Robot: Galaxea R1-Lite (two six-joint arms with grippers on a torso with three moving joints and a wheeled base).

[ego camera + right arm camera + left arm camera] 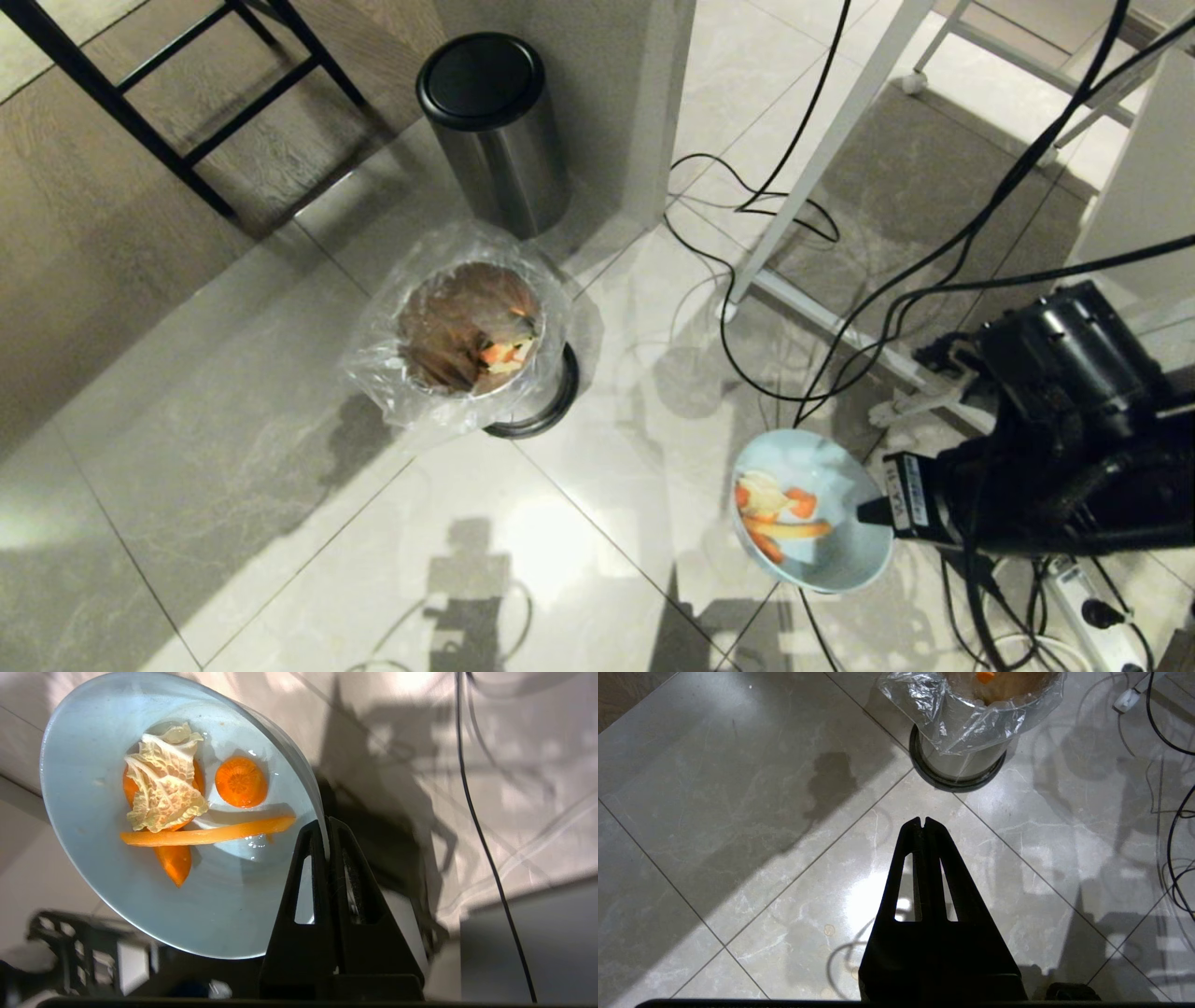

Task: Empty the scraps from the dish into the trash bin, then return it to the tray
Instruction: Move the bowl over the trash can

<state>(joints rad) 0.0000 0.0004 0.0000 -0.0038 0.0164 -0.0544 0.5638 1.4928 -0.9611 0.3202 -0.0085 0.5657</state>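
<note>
- So the dish (822, 551) is up in the air over the tiled floor (233, 448), low on the robot's right side, well apart from the trash bin (523, 411).
- It's a pale blue bowl, and in the right wrist view it sits tilted, with the inside facing the camera.
- Scraps (187, 807) are all still inside it: a crinkly pale cabbage-looking leaf, a round carrot slice, a long thin orange strip and a couple more orange chunks underneath.
- Right gripper (327, 828) has the dish by its rim, one finger inside the bowl and one outside, pinched tight on the edge. In the head view you only see the black arm coming in from the right with the tip meeting the bowl's rim.
- Trash bin stands on the floor up and to the left of the dish, a shiny steel body with a black base ring and a crinkled clear bag (392, 373) folded over the top. Some orange and pale bits are already lying in there.
- Just behind it is a taller steel bin with a black lid (485, 103), against a grey cabinet corner.
- Left gripper (924, 823) hangs over bare tile with its fingers pressed together, holding nothing, the trash bin a bit ahead of its tip.
- Black cables (794, 233) snake across the floor on the right, around a white table leg (822, 159), and a power strip (1083, 607) lies near the bottom right corner.
</note>
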